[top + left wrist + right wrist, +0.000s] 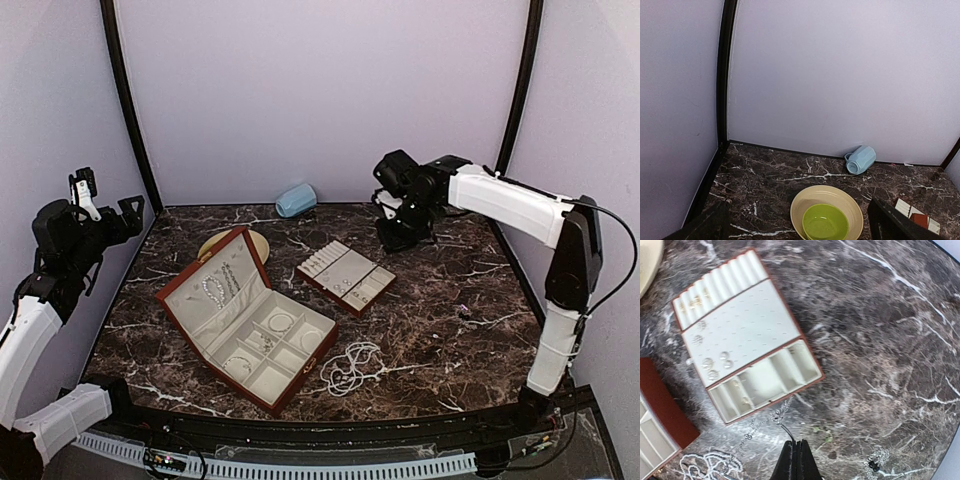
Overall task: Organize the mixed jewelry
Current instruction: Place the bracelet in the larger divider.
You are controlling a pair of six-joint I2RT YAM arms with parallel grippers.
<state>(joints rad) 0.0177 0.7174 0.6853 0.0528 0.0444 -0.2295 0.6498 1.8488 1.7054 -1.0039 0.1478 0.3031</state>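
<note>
Black right gripper [794,457] is fully closed. A thin chain [775,416] reaches its tips, but the grip is unconfirmed. Left gripper [108,200] hangs wide open, empty. Bead strands [350,368] lie beside the case [222,362]. Risk: the chain may snag the tray [750,320] rim and slip free.

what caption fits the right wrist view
Shut fingers above the marble table, near a cream tray holding earrings

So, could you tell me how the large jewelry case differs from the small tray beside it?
The case is larger, with a raised lid; the tray is lidless and flat. The case holds bangles; the tray holds small earrings. Both are reddish-brown with cream lining.
</note>
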